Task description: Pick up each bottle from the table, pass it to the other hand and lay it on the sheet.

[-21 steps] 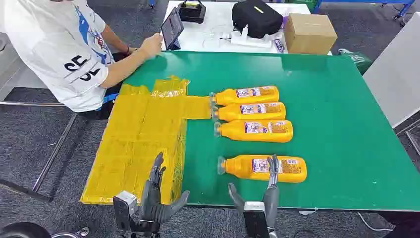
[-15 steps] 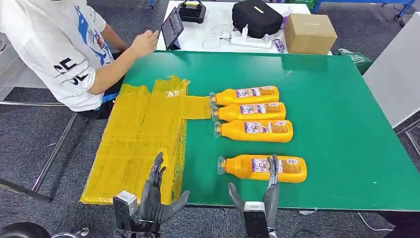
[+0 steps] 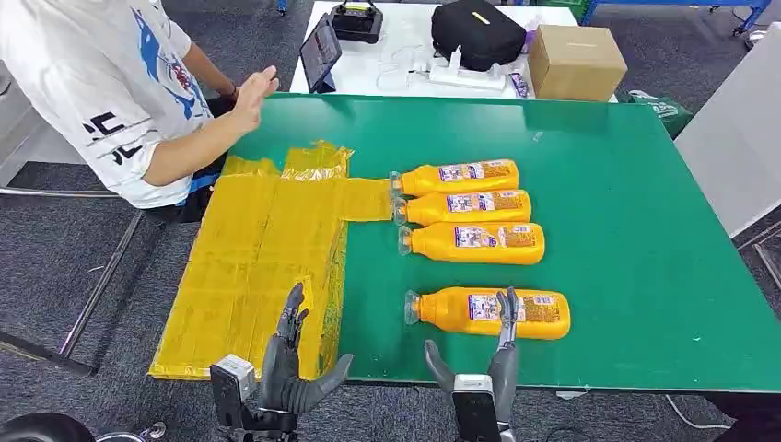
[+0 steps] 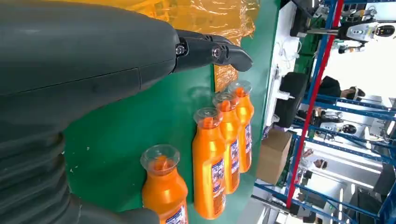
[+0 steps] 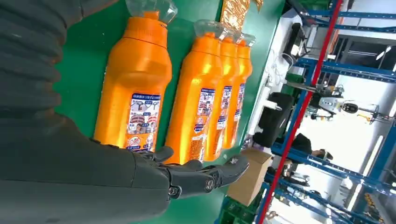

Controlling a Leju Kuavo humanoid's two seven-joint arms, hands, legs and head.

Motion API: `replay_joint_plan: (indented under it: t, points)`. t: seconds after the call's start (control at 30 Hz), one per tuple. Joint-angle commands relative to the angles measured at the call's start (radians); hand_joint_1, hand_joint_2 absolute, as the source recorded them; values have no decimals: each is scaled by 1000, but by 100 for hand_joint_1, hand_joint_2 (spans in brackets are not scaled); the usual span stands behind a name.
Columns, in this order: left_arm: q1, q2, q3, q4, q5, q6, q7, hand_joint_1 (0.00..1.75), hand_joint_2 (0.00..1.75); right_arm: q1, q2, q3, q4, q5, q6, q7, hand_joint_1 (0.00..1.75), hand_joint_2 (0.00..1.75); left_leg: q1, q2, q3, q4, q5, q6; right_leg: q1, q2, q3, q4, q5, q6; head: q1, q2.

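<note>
Since the earlier frames, only the person (image 3: 120,92) has changed: their raised hand (image 3: 250,92) has drawn back from the tablet (image 3: 320,51) and now hangs above the table's far left corner. Bottles and both robot hands are unmoved. Left hand (image 3: 290,364) is open and holds nothing, fingers over the sheet's (image 3: 258,258) near edge. Right hand (image 3: 493,354) is open, fingers reaching over the nearest bottle (image 3: 488,311); contact cannot be confirmed. That bottle lies on its side on the green table (image 3: 626,230), apart from three others (image 3: 465,209) lying side by side beyond it, caps toward the sheet. Behind, a white table carries a black bag (image 3: 477,32) and a box (image 3: 576,60). Grey carpet underfoot.
</note>
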Motion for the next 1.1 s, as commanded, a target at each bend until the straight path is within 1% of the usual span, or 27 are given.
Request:
replay_joint_plan:
  t: [0.03, 0.07, 0.1, 0.13, 0.2, 0.23, 0.3, 0.33, 0.37, 0.4, 0.43, 0.5, 0.6, 0.67, 0.7, 0.73, 0.77, 0.83, 0.9, 0.93, 0.97, 1.0, 1.03, 1.07, 1.1]
  points:
    - [-15, -10, -8, 45, 3, 7, 1, 0, 175, -25, -24, 2, 51, 6, 1, 1, 0, 175, 0, 0, 5, -1, -2, 0, 1, -1, 5, -2, -1, -1, 0, 0]
    - [-15, -10, -8, 43, 3, 8, -1, 0, 175, -25, -25, 3, 50, 7, 1, 1, 0, 175, 1, 2, 9, -1, -4, -1, 2, 0, 9, -2, -3, -2, 0, 0]
    - [-16, -10, -8, 40, 3, 10, -3, 0, 175, -26, -26, 3, 48, 10, 1, 1, 0, 175, 0, 0, 4, -1, -1, 0, 1, -1, 5, -2, -1, -1, 0, 0]
    - [-16, -10, -9, 39, 2, 10, -3, 0, 175, -27, -31, 5, 44, 17, 1, 1, 0, 175, 1, 1, 6, -1, -2, -1, 1, 0, 7, -2, -2, -1, 0, 0]
    - [-19, -10, -8, 36, 2, 12, -6, 0, 175, -27, -38, -8, 23, 72, 1, 1, 0, 175, 0, 0, 3, -1, -1, 0, 0, -1, 3, -1, -1, -1, 0, 0]
    - [-19, -10, -4, 33, 3, 13, -8, 0, 175, -28, -45, -9, 12, 104, 1, 17, 0, 175, 1, 1, 6, -1, -2, 0, 1, -1, 6, -1, -2, -1, 0, 0]
    - [-8, -2, -7, 28, 5, 14, -12, 0, 175, -24, -64, -12, -16, 136, 1, 50, 0, 175, 0, 0, 3, -1, -1, 0, 0, -1, 3, -1, -1, -1, 0, 0]
    - [-3, -3, 0, 23, 3, 23, -25, 0, 175, -29, -96, -3, -25, 224, 1, 132, 0, 175, 0, 0, 5, 0, -2, 0, 1, -1, 6, -1, -2, -1, 0, 0]
    - [-2, -4, 7, 18, -3, 30, -32, 0, 175, -32, -122, 0, -45, 278, 1, 183, 0, 175, 0, 1, 7, 0, -3, 0, 1, -1, 7, -1, -2, -1, 0, 0]
    - [-2, -8, 19, 9, -10, 35, -38, 0, 175, -36, -157, -5, -76, 365, 1, 256, 0, 175, 0, 1, 4, -1, -1, 0, 0, 0, 4, -1, -1, -1, 0, 0]
    - [-4, -11, 26, 3, -14, 33, -38, 0, 175, -39, -181, -10, -101, 413, 10, 298, 0, 175, 0, 0, 3, -1, -1, 0, 0, 0, 3, -1, 0, 0, 0, 0]
    - [-11, -18, 41, -3, -13, 15, -29, 0, 175, -51, -223, -39, -157, 502, 42, 387, 0, 175, 1, 1, 6, 0, -3, 0, 1, -1, 7, -2, -2, -1, 0, 0]
    - [-13, -20, 44, -3, -14, 13, -27, 0, 175, -56, -230, -46, -168, 500, 56, 396, 0, 175, 0, 0, 2, 0, -1, 0, 0, -1, 3, -1, -1, 0, 0, 0]
    - [-8, -22, 47, 4, -19, 3, -27, 0, 175, -54, -242, -55, -170, 553, 63, 436, 0, 175, 0, 2, 6, 1, -3, 0, 1, 0, 7, -1, -2, -1, 0, 0]
    - [-6, -27, 53, 9, -25, -6, -30, 0, 175, -65, -268, -62, -178, 591, 91, 487, 0, 175, -1, 0, 3, 0, -1, 0, 0, -1, 4, -1, -1, -1, 0, 0]
    - [-6, -29, 57, 13, -28, -10, -30, 0, 175, -75, -278, -74, -182, 602, 103, 506, 0, 175, 0, 0, 4, 0, -2, 0, 0, -1, 5, -1, -1, -1, 0, 0]
    - [-5, -32, 62, 15, -32, -12, -30, 0, 175, -88, -300, -84, -180, 625, 157, 546, 0, 175, -1, 1, 5, 0, -2, 0, 0, 0, 6, -1, -1, -1, 0, 0]
    - [-3, -37, 72, 14, -40, -15, -29, 0, 175, -99, -318, -98, -184, 636, 216, 591, 0, 175, -1, 0, 2, 0, 0, 0, 0, 0, 2, -1, 0, 0, 0, 0]
    - [-2, -36, 73, 13, -40, -16, -28, 0, 175, -102, -321, -100, -186, 636, 219, 594, 0, 175, 0, 1, 6, 0, -3, 0, 0, 0, 7, -1, -2, -1, 0, 0]
    - [0, -39, 80, 7, -43, -20, -24, 0, 175, -102, -332, -98, -185, 653, 252, 618, 0, 175, -1, 1, 3, 0, -1, 0, 0, 0, 3, -1, 0, 0, 0, 0]
    - [3, -41, 85, 4, -47, -27, -19, 0, 175, -105, -341, -99, -181, 637, 287, 638, 0, 175, -1, 1, 4, 0, -2, 0, 0, 0, 5, -1, -1, 0, 0, 0]
    - [4, -46, 94, 5, -49, -43, -10, 0, 175, -107, -365, -91, -179, 647, 346, 683, 0, 175, -1, 1, 3, 0, -1, 0, 0, 0, 4, -1, -1, 0, 0, 0]
    - [4, -48, 100, 8, -51, -51, -8, 0, 175, -114, -372, -96, -167, 609, 379, 692, 0, 175, -1, 0, 2, 0, 0, 0, 0, 0, 2, -1, 0, 0, 0, 0]
    - [1, -52, 107, 15, -59, -63, -5, 0, 175, -123, -401, -92, -139, 633, 443, 740, 0, 175, 0, 1, 7, 0, -3, 0, 1, 0, 8, -1, -2, -1, 0, 0]
    - [-1, -53, 108, 19, -61, -69, -3, 0, 175, -127, -400, -99, -122, 614, 455, 741, 0, 175, 0, 1, 3, 0, -1, 0, 0, 0, 4, -1, 0, 0, 0, 0]
